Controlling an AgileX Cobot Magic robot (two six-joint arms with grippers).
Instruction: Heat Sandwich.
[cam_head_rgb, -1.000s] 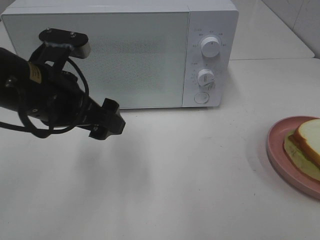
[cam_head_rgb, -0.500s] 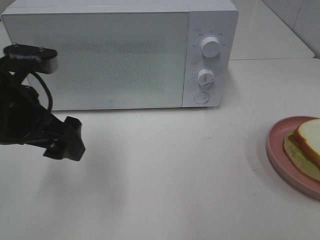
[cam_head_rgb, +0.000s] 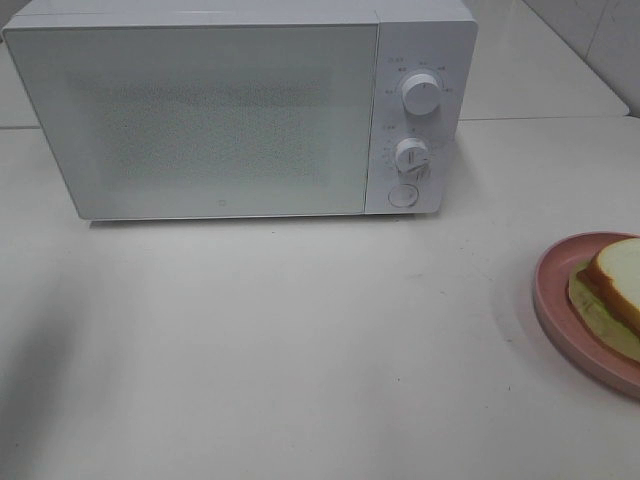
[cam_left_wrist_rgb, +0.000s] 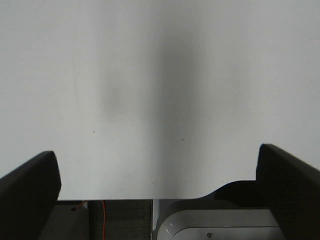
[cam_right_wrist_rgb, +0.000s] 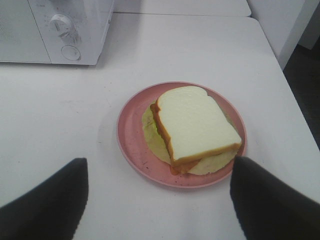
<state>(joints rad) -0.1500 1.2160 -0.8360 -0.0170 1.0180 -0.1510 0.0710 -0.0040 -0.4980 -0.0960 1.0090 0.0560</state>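
The sandwich (cam_right_wrist_rgb: 195, 125), white bread with tan crust over pale yellow-green filling, lies on a round pink plate (cam_right_wrist_rgb: 131, 135). In the high view the sandwich (cam_head_rgb: 618, 285) and plate (cam_head_rgb: 556, 300) are cut off by the right edge. My right gripper (cam_right_wrist_rgb: 159, 161) hovers just short of the plate, open, with its dark fingers (cam_right_wrist_rgb: 47, 200) spread wider than the plate and holding nothing. My left gripper (cam_left_wrist_rgb: 156, 152) is open over bare white table. Neither gripper shows in the high view.
A white microwave (cam_head_rgb: 240, 110) stands at the back of the table with its door shut and two knobs (cam_head_rgb: 420, 95) and a button on its right panel. The microwave's knob panel (cam_right_wrist_rgb: 67, 30) also shows beyond the plate. The table's edge (cam_left_wrist_rgb: 125, 199) lies under the left gripper.
The left arm has pulled away to the left from in front of the microwave door and has left the high view. The plate and sandwich have not moved.
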